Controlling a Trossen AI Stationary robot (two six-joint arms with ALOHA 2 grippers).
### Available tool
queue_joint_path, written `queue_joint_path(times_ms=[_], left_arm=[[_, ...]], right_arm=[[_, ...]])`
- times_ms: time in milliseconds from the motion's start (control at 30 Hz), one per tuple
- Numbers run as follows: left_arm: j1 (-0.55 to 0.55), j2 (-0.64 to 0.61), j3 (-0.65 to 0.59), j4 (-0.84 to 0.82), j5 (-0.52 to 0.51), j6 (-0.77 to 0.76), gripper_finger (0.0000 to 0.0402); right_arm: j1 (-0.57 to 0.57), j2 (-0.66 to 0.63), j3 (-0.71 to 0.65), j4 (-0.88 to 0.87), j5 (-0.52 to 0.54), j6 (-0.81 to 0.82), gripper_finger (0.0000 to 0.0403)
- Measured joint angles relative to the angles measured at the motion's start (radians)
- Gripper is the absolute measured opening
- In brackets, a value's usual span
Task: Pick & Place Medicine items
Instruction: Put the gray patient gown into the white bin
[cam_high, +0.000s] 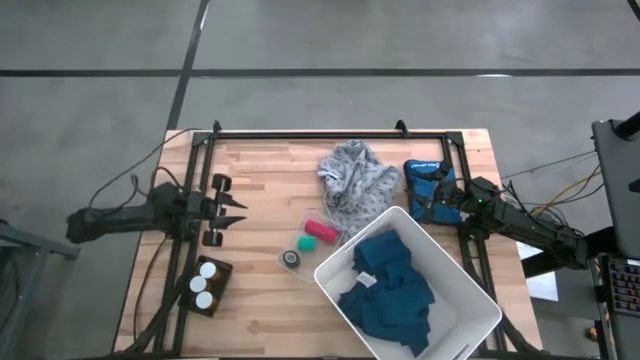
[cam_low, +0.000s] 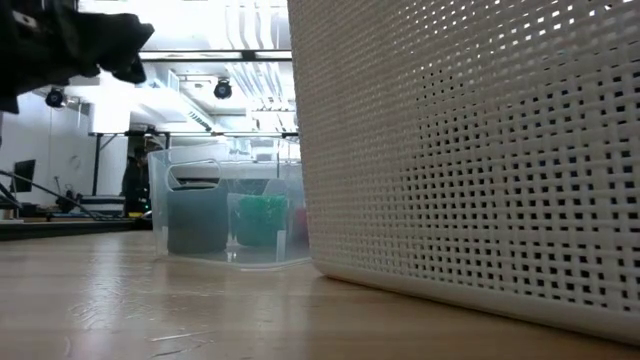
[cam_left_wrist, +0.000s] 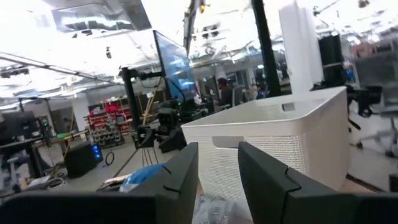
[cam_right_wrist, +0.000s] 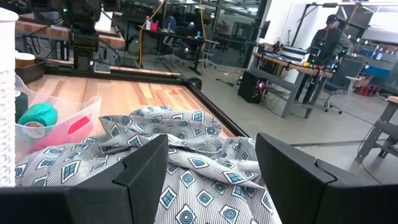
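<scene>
Three pill bottles (cam_high: 204, 284) stand side by side in a small dark tray near the table's near-left part; from above only their white round caps show. My left gripper (cam_high: 238, 213) is mostly shut above the table's left side, farther from the near edge than the bottles and apart from them, with its fingers pointing toward the table's right. Its wrist view shows the gap between the fingers of the left gripper (cam_left_wrist: 217, 177). My right gripper (cam_right_wrist: 211, 177) is open at the table's far right, by a blue pouch (cam_high: 425, 188), and faces the grey patterned cloth (cam_right_wrist: 186, 152).
A white perforated basket (cam_high: 470, 285) holding blue cloth (cam_high: 395, 285) fills the near right. A clear container (cam_high: 310, 240) with a pink and a green roll sits mid-table, with a dark round item also inside it. The grey patterned cloth (cam_high: 355, 180) lies toward the far edge. A black frame borders the table.
</scene>
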Motion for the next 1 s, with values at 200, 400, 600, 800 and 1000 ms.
queue_joint_path(times_ms=[200,400,600,800,1000], left_arm=[[0.000,-0.105,-0.025,-0.104,-0.081,-0.071,0.0118],[0.000,-0.122,-0.025,-0.198,-0.216,-0.143,0.0118],[0.000,-0.122,-0.025,-0.287,-0.312,-0.172,0.0118],[-0.001,-0.122,-0.025,-0.290,-0.315,-0.141,0.0118],[0.000,-0.115,-0.025,-0.321,-0.328,-0.130,0.0118]], right_arm=[[0.000,0.000,0.000,0.000,0.000,0.001,0.0240],[0.000,0.000,0.000,0.000,0.000,0.002,0.0240],[0.000,0.000,0.000,0.000,0.000,0.000,0.0240],[0.000,0.000,0.000,0.000,0.000,0.002,0.0240],[0.000,0.000,0.000,0.000,0.000,0.002,0.0240]])
